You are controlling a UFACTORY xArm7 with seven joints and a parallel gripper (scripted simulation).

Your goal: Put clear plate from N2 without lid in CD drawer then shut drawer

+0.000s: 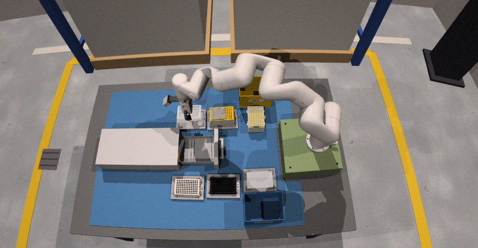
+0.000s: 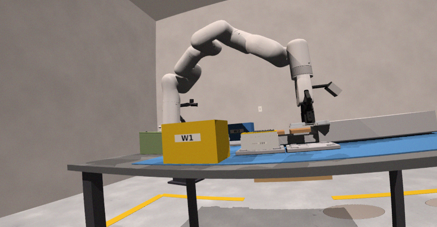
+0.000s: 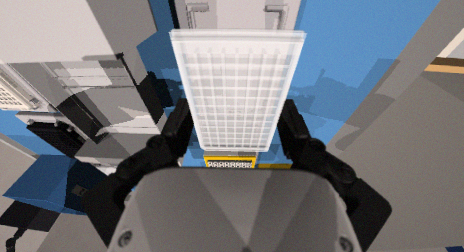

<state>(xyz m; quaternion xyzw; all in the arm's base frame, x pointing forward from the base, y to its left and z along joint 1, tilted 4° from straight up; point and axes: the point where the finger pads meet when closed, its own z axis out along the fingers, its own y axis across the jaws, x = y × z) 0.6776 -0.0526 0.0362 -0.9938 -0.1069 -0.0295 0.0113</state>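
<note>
My gripper (image 3: 235, 110) is shut on the clear plate (image 3: 236, 87), gripping it across its short width. The plate hangs level, clear above its grey work nest (image 1: 190, 121), which also shows in the wrist view (image 3: 237, 9). In the exterior view the plate (image 2: 309, 123) is lifted above the nest (image 2: 312, 146) with the gripper (image 2: 307, 115) on it. The cooler CD (image 1: 139, 147) lies to the left, and its drawer (image 1: 199, 150) is pulled out toward the arm's base, with the bar handle (image 1: 221, 147) at its end. The drawer's floor is bare. I cannot make out the lamp.
A white tip box with a yellow top (image 1: 221, 113) sits in the nest next to N2, and a yellow tip box (image 1: 255, 117) stands beyond it. The yellow bin W1 (image 2: 194, 141) is behind them. Three more nests (image 1: 223, 186) and a blue bin (image 1: 263, 206) lie at the front. The arm's green base (image 1: 307, 149) is on the right.
</note>
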